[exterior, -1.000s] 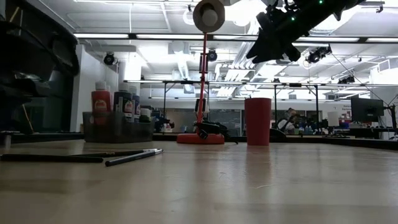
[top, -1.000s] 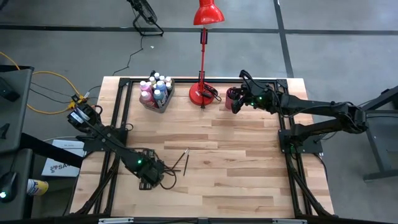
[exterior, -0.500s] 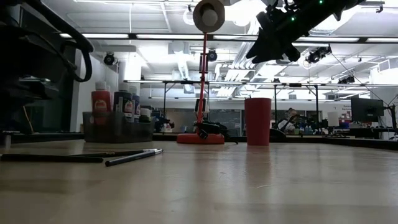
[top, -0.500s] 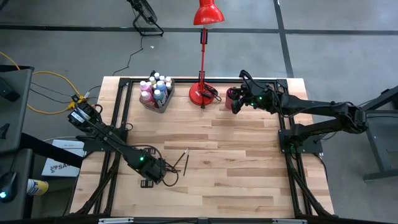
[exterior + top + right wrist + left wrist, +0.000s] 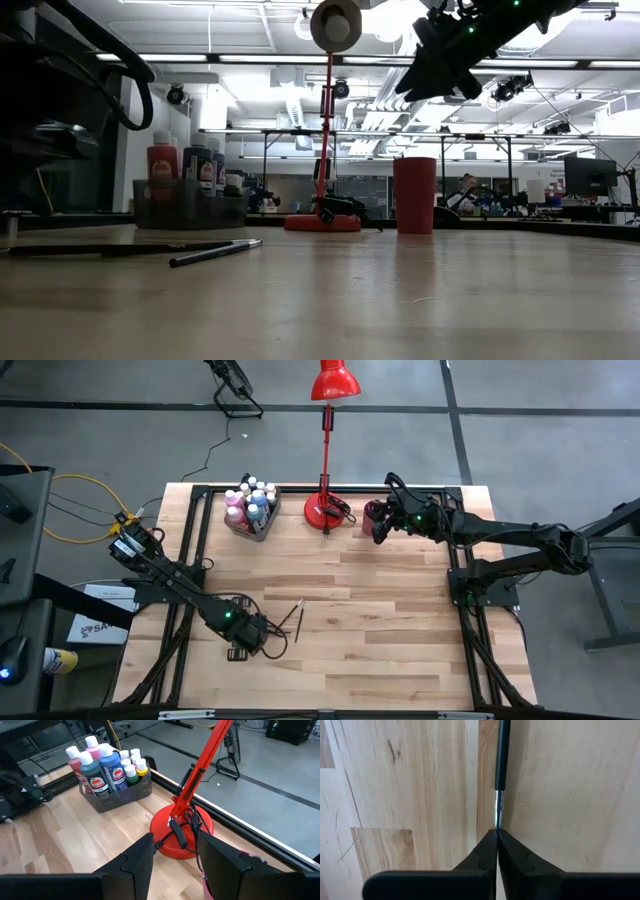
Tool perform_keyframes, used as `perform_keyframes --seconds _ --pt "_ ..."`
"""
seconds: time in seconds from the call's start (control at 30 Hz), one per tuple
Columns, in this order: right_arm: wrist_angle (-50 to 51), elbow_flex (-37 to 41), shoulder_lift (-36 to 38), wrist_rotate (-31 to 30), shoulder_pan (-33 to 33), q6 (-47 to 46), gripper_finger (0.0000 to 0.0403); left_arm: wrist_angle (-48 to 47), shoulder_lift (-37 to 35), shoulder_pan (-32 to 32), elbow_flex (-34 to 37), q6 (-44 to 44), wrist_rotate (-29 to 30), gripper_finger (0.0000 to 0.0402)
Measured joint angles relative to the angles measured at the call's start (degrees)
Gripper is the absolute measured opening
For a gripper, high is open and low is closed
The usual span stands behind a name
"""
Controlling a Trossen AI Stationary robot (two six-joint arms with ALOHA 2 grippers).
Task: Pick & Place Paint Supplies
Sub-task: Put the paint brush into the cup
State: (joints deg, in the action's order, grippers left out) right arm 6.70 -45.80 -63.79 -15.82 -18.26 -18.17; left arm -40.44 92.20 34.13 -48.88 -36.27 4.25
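Three thin dark paintbrushes (image 5: 289, 621) (image 5: 299, 622) lie on the wooden table near its front left. My left gripper (image 5: 496, 834) points down over the end of one brush (image 5: 502, 755) and is shut on it. Several white-capped paint bottles (image 5: 102, 762) stand in the translucent grey bin (image 5: 250, 512) at the far left. My right gripper (image 5: 380, 520) hovers open above the dark red cup (image 5: 414, 195) at the far side, with nothing between its fingers (image 5: 145, 857). My left gripper pinches the brush's silver ferrule end (image 5: 497, 812) between its two fingertips, coming from above and pointing down. The dark handle runs away from the fingers and lies flat on the wood.
A red desk lamp (image 5: 325, 510) stands on its round base between the bin and the cup. A black frame rail (image 5: 195, 550) runs along the table's left and far edges. Bare wood fills the middle and front right.
My left gripper has shut on the brush's end while staying over the same spot. In the low view the gripped brush has swung slightly on the table.
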Motion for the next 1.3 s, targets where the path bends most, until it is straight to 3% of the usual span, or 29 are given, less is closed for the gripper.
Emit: perform_keyframes --seconds 0.27,0.57,0.67,0.8,0.9,1.03,1.3 --pt "-0.02 0.00 0.00 3.23 0.04 0.02 0.0149 -1.57 -0.76 -0.02 -0.84 0.90 1.30 0.0000" --pt "-0.11 -0.02 0.02 11.36 0.04 -0.61 0.0149 -11.71 -1.20 -0.08 -8.54 4.76 4.20 0.0000" --pt "-1.53 -0.02 0.02 17.76 0.04 -2.89 0.0149 -18.09 -1.20 -0.11 -12.96 7.14 8.93 0.0000" --pt "-5.07 -0.02 -0.03 29.09 -0.15 -6.95 0.0149 -28.05 -1.30 -0.09 -20.27 13.01 20.11 0.0000" --pt "-8.42 -0.04 -0.42 36.07 -0.17 -11.89 0.0149 -33.58 -1.31 -1.04 -25.54 20.49 29.97 0.0000" --pt "-12.45 -0.07 -1.62 42.90 -0.12 -17.29 0.0149 -35.08 -1.36 -4.43 -31.91 36.96 39.34 0.0000" --pt "-21.63 -0.07 -6.78 54.88 0.32 -27.16 0.0149 -22.59 -1.40 -13.69 -39.43 73.75 47.80 0.0000"
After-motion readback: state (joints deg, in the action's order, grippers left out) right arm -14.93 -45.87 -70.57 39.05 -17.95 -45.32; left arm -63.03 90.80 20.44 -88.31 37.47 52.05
